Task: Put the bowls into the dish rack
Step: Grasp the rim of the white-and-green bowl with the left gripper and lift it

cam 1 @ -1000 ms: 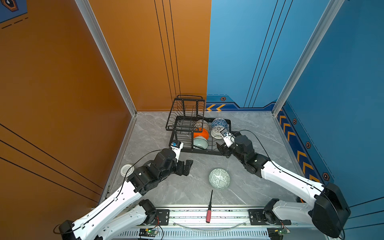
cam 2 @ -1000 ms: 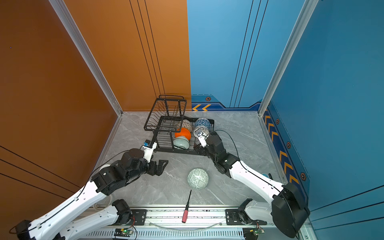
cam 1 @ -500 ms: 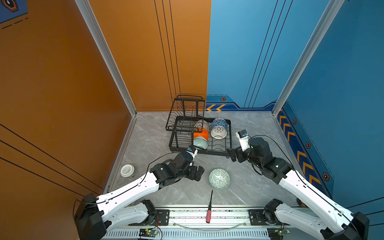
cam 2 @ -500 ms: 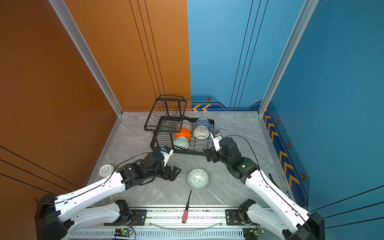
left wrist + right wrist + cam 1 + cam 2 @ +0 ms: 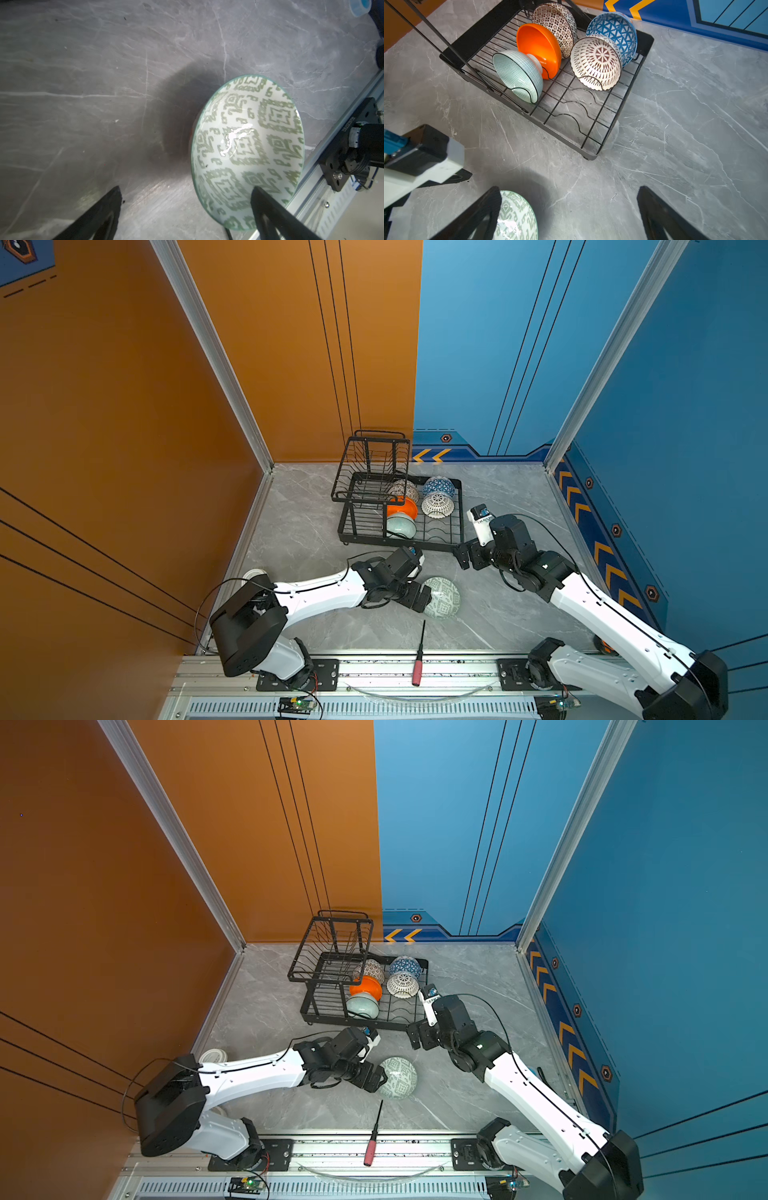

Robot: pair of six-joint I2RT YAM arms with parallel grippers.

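Left gripper [image 5: 420, 600] and right gripper [image 5: 467, 559] both gape wide, empty. The left straddles the rim of the loose bowl [image 5: 444, 598] on the table [image 5: 498, 614] before the rack [image 5: 460, 510]. A shallow pinch could skid it.

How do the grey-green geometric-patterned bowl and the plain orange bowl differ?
The grey-green geometric-patterned bowl sits upright on the marble tabletop; the plain orange bowl stands on edge in the black wire dish rack. The grey-green bowl is patterned, the orange bowl plain. Both are round.
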